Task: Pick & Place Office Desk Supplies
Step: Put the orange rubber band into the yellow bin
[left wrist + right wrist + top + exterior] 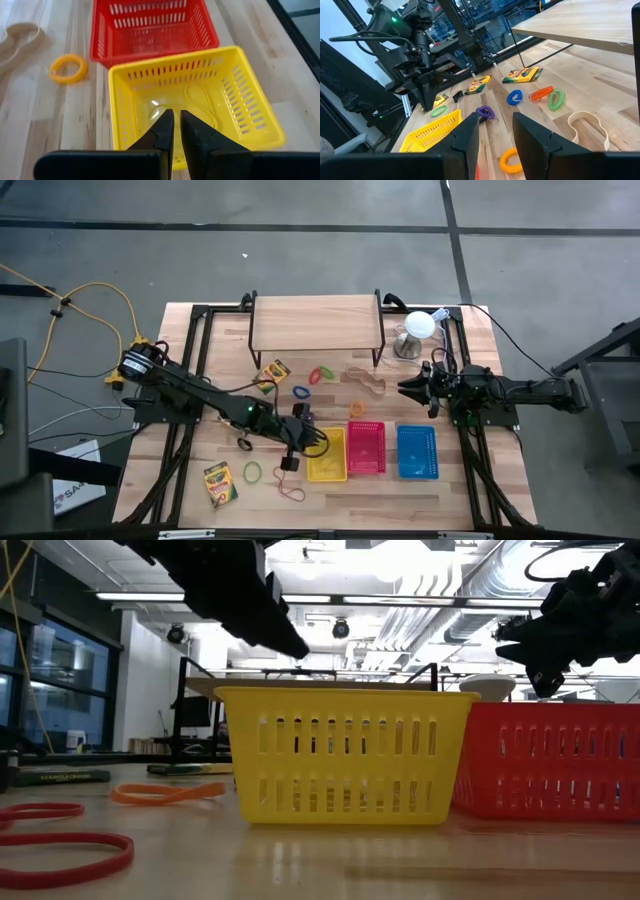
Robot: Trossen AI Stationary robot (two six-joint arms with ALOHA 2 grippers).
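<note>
My left gripper [176,119] hovers shut over the yellow basket [327,462], with nothing between its fingers. A thin pale rubber band [201,106] lies on that basket's floor. On the table lie three crayon boxes [273,370] [220,484], a green band [253,472], a red band [292,492], and coiled rings in red and green [320,375], blue [302,392], purple [485,113] and orange [68,68]. My right gripper [495,134] waits open at the table's right side, level and clear of everything.
A red basket [366,447] and a blue basket [417,452] stand to the right of the yellow one. A wooden shelf [315,325] and a white dome lamp [418,330] stand at the far edge. A tan loop [366,384] lies mid-table.
</note>
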